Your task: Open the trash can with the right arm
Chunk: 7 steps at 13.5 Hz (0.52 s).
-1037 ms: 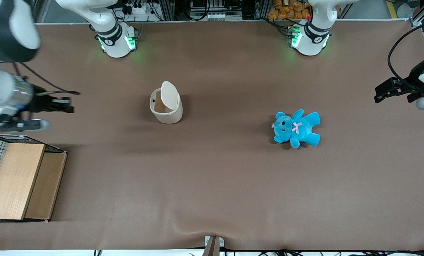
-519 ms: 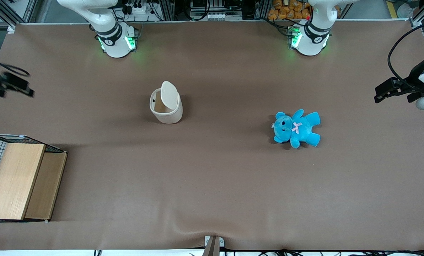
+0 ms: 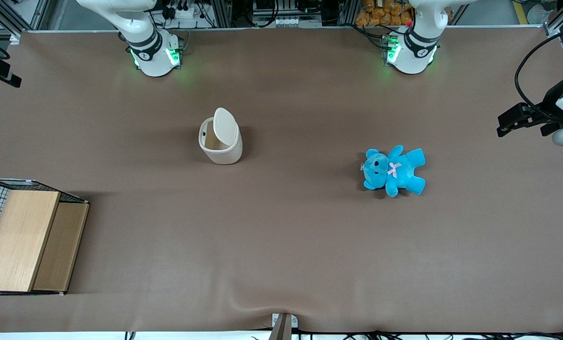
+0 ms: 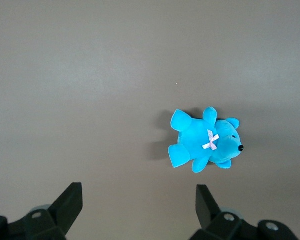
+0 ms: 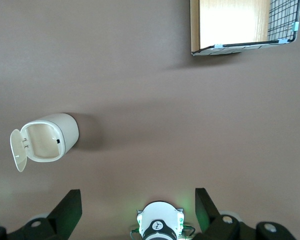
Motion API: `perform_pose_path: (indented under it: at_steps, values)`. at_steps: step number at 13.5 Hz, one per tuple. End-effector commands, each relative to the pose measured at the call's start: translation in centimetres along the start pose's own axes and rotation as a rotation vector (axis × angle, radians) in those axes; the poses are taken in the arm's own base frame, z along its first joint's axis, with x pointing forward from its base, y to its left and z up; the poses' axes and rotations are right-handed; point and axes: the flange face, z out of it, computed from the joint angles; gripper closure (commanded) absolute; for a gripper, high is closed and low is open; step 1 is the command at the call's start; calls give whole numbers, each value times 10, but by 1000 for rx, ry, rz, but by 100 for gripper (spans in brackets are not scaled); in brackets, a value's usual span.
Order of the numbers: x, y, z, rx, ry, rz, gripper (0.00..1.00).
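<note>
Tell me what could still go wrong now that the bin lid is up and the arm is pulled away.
The trash can stands with its lid swung up and nothing holding it, so it might drop shut if the table is jolted. The end effector hangs open, high above the table, apart from the can; the front view shows only a dark piece of the arm at the working arm's end, so a return sweep could clip the wooden box.

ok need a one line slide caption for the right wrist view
Open end effector high above the table, looking down on the trash can with its lid swung open.
</note>
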Motion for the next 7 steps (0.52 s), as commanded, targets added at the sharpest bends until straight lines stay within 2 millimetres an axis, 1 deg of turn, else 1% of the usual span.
perform_pose_path:
  at_steps: [1, 4, 7]
  values:
    - [-8, -5, -20, -45, 8, 16, 0]
    - [-8, -15, -23, -54, 23, -11, 0]
    - [-2, -11, -28, -76, 73, -5, 0]
